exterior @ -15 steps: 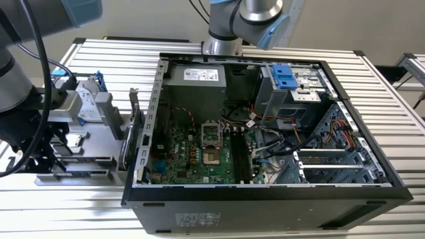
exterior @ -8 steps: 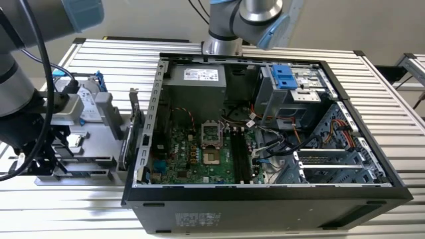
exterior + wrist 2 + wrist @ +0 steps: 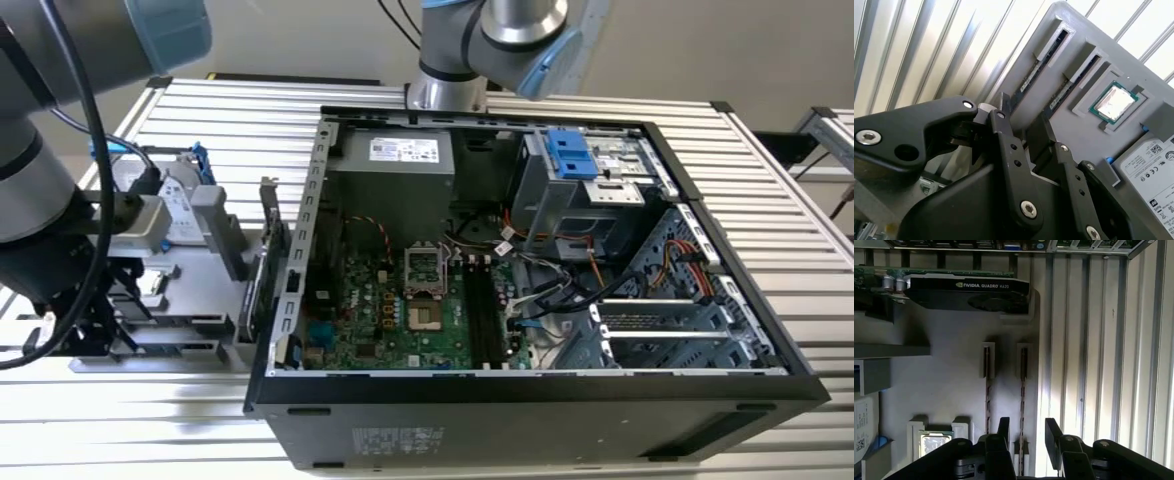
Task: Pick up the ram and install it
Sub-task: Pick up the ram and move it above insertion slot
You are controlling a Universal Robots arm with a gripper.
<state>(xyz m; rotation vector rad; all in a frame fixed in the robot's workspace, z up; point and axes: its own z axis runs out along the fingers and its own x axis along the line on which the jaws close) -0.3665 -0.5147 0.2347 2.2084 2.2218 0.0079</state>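
Gripper: the gripper (image 3: pixel 1027 436) was over one end of the gray holder (image 3: pixel 954 375), its black fingers (image 3: pixel 1003 427) pointing toward the slots.
Jaws: they were spread wide and held nothing.
Ram: the ram (image 3: pixel 1022 400) stood on edge in the holder's slot nearest the rim, next to the slatted table (image 3: pixel 1094 340). In the first wrist view it ran into the gap between the fingers, with space showing on both sides.
Stick: a second stick (image 3: pixel 987 405) stood parallel in the neighbouring slot, outside the gap, between the ram and the processor.
Processor: the silver processor (image 3: pixel 1114 102) lay flat in a square recess of the holder.
Card: a card (image 3: pixel 964 292) with a black shroud stood at the holder's far end, beyond the two slots.
Drive: a labelled drive (image 3: pixel 1149 170) lay just past the processor.
Arm: in the exterior view the arm (image 3: pixel 40 190) was at the exterior view's left, reaching down over the holder.
Case: the open case (image 3: pixel 534 420) lay on its side just beside the holder, toward the exterior view's right, with the green board (image 3: pixel 387 310) exposed inside.
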